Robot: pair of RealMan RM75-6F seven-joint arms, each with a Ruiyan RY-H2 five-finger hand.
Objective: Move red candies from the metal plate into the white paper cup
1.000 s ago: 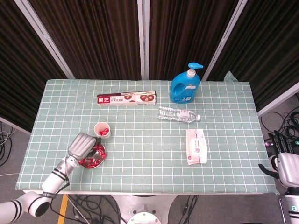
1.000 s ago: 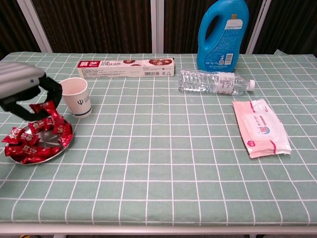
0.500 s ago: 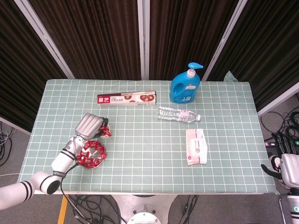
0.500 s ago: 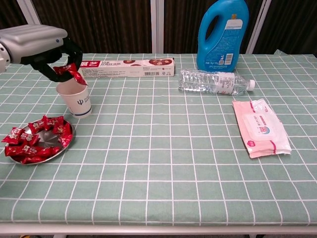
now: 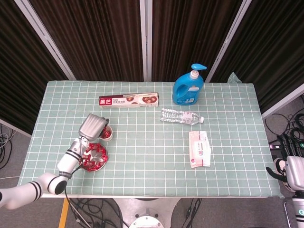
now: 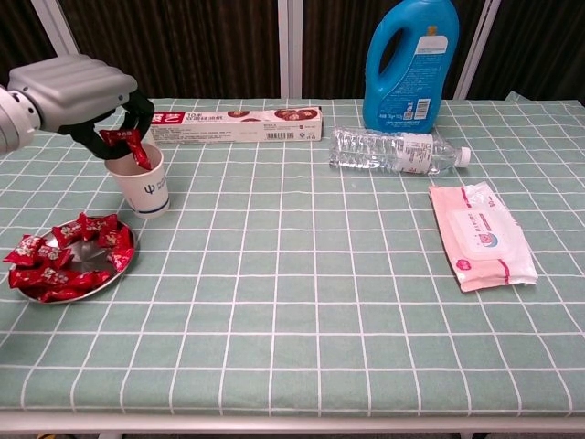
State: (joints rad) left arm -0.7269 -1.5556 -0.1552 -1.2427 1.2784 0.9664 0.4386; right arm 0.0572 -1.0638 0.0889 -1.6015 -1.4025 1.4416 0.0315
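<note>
Hovering over the white paper cup [image 6: 142,185], the left hand [image 6: 80,90] pinches a red candy [image 6: 126,143] in its dark fingertips, the wrapper's lower end dipping at the cup's mouth; from the head view we see the same hand [image 5: 94,126] covering the left part of the cup [image 5: 107,134], with red showing inside the rim. We note the metal plate [image 6: 91,269] just near and left of the cup, toward the table's near left corner, with a heap of red candies [image 6: 57,259] on it. We log the right hand [image 5: 290,166] only at the right edge of the head view, off the table's near right side, and it is released. Farther back lie a long flat box [image 6: 236,123] and a blue pump bottle [image 6: 409,62]; a clear water bottle [image 6: 395,150] lies on its side near the blue one, and a pack of wipes [image 6: 483,234] sits to the right on the green checked tablecloth [image 6: 302,302].
</note>
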